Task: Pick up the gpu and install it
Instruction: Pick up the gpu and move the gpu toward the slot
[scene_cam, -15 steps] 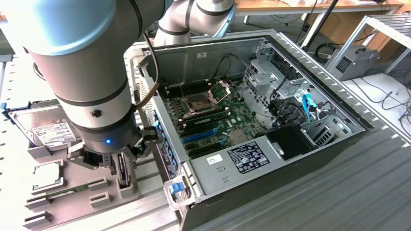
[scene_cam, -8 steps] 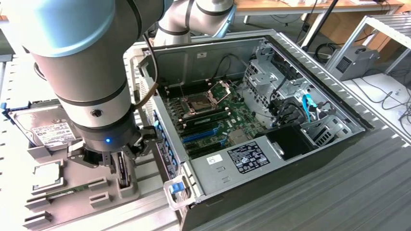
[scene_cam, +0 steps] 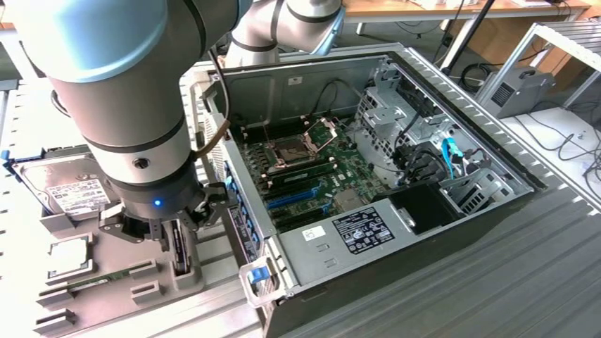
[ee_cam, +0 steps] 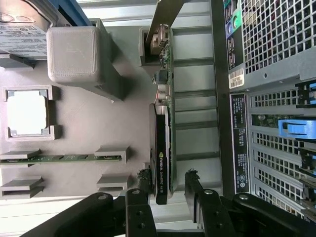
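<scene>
The gpu (ee_cam: 162,148) stands on its edge in a slot of the grey parts tray (ee_cam: 118,123), dark face and green board showing, its silver bracket (ee_cam: 163,15) at the far end. In the exterior view the gpu (scene_cam: 180,252) is a dark sliver under the arm, left of the case. My gripper (ee_cam: 167,181) is open, and its black fingers (ee_cam: 143,180) straddle the near end of the card with a gap on each side. In the exterior view the gripper (scene_cam: 167,236) hangs straight down over the tray.
The open computer case (scene_cam: 488,158) lies at the exterior view's right, with motherboard and blue expansion slots (scene_cam: 293,197) exposed. The tray also holds a hard drive (scene_cam: 66,186), a processor (ee_cam: 27,111) and a memory stick (ee_cam: 59,158). The case's rear grille (ee_cam: 276,39) stands close beside the card.
</scene>
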Motion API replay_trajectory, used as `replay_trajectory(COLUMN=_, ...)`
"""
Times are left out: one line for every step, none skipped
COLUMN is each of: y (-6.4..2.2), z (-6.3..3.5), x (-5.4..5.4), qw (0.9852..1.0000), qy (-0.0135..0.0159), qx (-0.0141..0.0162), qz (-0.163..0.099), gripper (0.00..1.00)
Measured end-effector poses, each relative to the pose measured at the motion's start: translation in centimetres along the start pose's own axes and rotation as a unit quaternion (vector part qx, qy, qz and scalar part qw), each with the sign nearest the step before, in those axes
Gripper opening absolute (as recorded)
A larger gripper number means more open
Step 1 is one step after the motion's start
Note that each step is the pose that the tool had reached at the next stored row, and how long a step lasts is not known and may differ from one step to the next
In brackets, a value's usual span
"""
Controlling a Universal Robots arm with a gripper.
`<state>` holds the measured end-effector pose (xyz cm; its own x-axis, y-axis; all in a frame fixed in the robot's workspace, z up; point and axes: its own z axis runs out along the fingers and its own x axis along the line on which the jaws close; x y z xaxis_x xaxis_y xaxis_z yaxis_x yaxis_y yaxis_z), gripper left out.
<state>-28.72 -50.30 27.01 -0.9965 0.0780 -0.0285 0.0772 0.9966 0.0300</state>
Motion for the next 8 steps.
replay_trajectory(y=0.08, z=0.04, x=0.01, qw=1.0000, qy=0.0000, qx=0.0000, qz=0.000, gripper=0.42)
replay_trajectory(y=0.16, z=0.07, x=0.01, qw=1.0000, qy=0.0000, qx=0.0000, qz=0.000, gripper=0.42)
replay_trajectory(y=0.23, z=0.10, x=0.02, qw=1.0000, qy=0.0000, qx=0.0000, qz=0.000, gripper=0.42)
replay_trajectory(y=0.31, z=0.13, x=0.03, qw=1.0000, qy=0.0000, qx=0.0000, qz=0.000, gripper=0.42)
replay_trajectory(y=0.39, z=0.16, x=0.03, qw=1.0000, qy=0.0000, qx=0.0000, qz=0.000, gripper=0.42)
replay_trajectory(y=0.46, z=0.18, x=0.04, qw=1.0000, qy=0.0000, qx=0.0000, qz=0.000, gripper=0.42)
replay_trajectory(y=0.53, z=0.21, x=0.05, qw=1.0000, qy=0.0001, qx=0.0000, qz=0.000, gripper=0.42)
replay_trajectory(y=0.60, z=0.24, x=0.05, qw=1.0000, qy=0.0000, qx=0.0000, qz=0.000, gripper=0.42)
